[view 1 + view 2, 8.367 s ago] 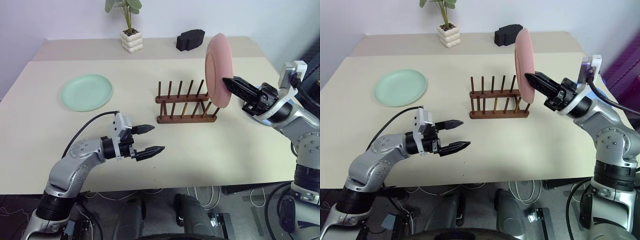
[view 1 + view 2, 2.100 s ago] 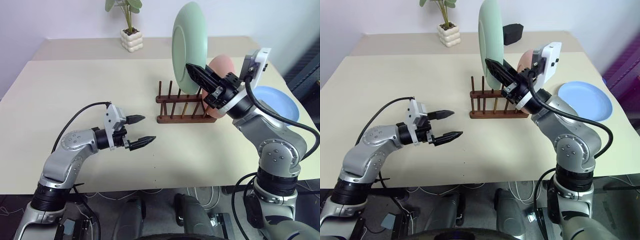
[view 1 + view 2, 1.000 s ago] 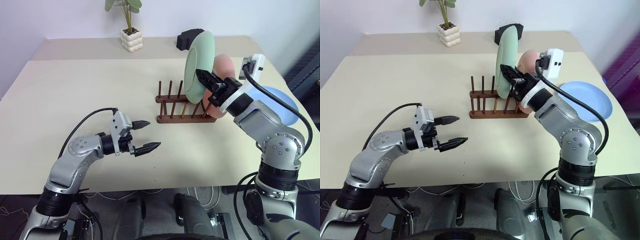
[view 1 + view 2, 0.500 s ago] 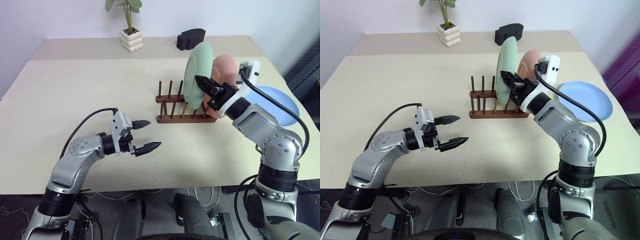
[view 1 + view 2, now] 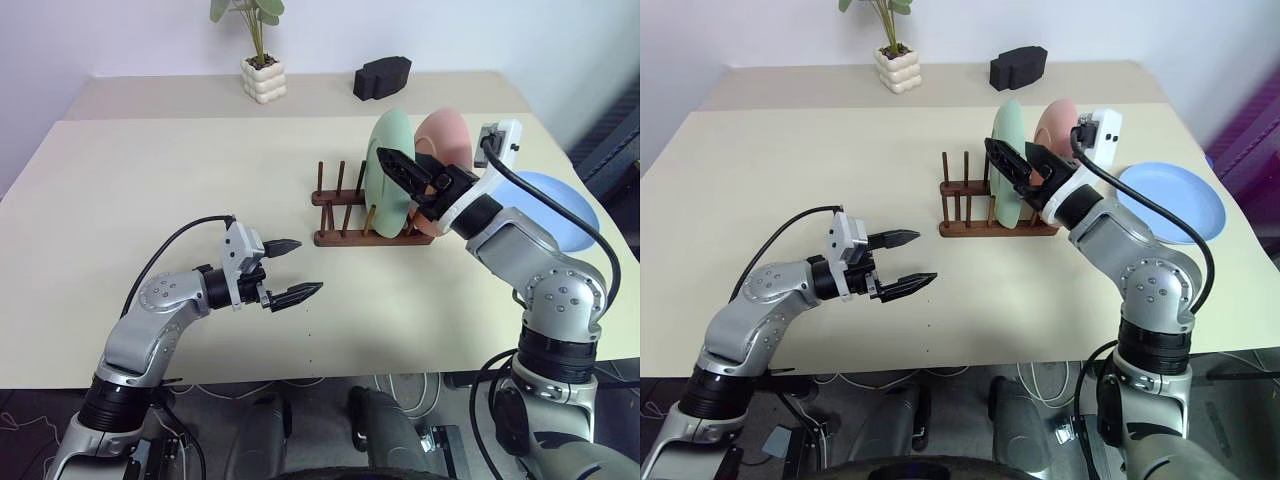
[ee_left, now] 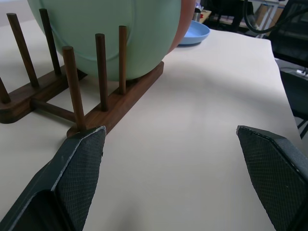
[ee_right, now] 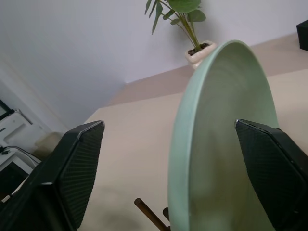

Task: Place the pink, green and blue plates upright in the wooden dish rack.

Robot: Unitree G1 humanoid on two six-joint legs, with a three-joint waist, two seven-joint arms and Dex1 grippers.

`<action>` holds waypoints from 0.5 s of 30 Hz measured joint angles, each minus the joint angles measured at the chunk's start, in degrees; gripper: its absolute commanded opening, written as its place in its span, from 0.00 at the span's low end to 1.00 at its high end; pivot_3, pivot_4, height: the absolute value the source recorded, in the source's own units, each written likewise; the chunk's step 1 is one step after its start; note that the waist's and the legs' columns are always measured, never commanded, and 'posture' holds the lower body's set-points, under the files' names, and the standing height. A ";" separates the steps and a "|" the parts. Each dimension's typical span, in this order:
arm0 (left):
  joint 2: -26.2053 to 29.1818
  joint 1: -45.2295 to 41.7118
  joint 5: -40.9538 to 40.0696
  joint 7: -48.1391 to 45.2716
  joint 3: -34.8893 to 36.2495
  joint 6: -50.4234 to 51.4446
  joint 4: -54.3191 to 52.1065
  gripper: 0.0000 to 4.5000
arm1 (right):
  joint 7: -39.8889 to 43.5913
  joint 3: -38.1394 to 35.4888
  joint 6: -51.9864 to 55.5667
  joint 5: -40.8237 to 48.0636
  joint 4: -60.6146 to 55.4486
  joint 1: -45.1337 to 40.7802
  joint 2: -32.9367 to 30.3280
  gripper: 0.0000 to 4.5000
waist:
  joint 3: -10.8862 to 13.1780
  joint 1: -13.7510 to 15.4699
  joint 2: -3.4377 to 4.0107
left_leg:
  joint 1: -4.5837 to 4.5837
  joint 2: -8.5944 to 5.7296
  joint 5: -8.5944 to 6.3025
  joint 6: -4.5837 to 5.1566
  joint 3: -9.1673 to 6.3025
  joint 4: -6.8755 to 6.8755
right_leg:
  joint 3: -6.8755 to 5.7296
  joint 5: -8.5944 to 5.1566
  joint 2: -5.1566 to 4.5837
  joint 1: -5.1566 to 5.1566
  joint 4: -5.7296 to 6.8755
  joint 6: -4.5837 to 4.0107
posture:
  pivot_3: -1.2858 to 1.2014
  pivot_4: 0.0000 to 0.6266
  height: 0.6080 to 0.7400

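Black fingers of the left gripper (image 5: 290, 270) hover spread above the cream table (image 5: 120, 230), nearest the robot, holding nothing and parked just short of the wooden dish rack (image 5: 345, 215), exactly where they sat a second ago.

Farther in, the change is at the right gripper (image 5: 1010, 165). A second ago its fingers were pinched on the rim of the green plate (image 5: 388, 170); now they stand wide, one finger on each side of the plate, with the rim between them in the right wrist view. The plate has dropped lower since then and stands on edge between the rack's pegs, its bottom down among them as the left wrist view shows. It looks released and carried by the rack alone, though whether a finger brushes it I cannot tell.

Right behind it, the pink plate (image 5: 447, 140) stands upright in the next slot toward the robot's right.

Beyond the right arm, the blue plate (image 5: 1175, 200) lies flat on the table, well apart from the rack. So two of three plates look done; the blue one remains, and the right gripper must first back off without knocking the green plate.
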 measured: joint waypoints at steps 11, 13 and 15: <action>-0.45 -0.19 0.00 -0.01 0.00 0.00 0.26 1.00 | 0.77 0.17 0.00 -1.32 -2.73 -3.66 -6.54 0.99 | 0.00 0.02 0.01 | -0.15 -0.01 0.00 0.00 0.00 0.02 | 0.00 0.00 0.00 -0.14 0.00 0.00 | 0.52 0.24 1.00; -0.50 -0.21 0.00 -0.01 -0.01 0.00 0.25 1.00 | 1.29 0.20 0.02 -1.88 -3.15 -3.72 -7.88 0.99 | 0.00 0.03 0.01 | -0.16 -0.01 0.00 0.00 0.00 0.02 | 0.00 0.00 0.00 -0.14 0.00 0.00 | 0.52 0.24 1.00; -0.64 -0.23 0.01 0.04 -0.01 0.00 0.25 1.00 | 2.30 0.27 0.05 -2.57 -3.48 -3.74 -9.91 0.99 | 0.00 0.08 0.01 | -0.19 -0.01 0.00 0.00 0.00 0.03 | 0.00 0.00 0.00 -0.16 -0.01 0.00 | 0.52 0.24 1.00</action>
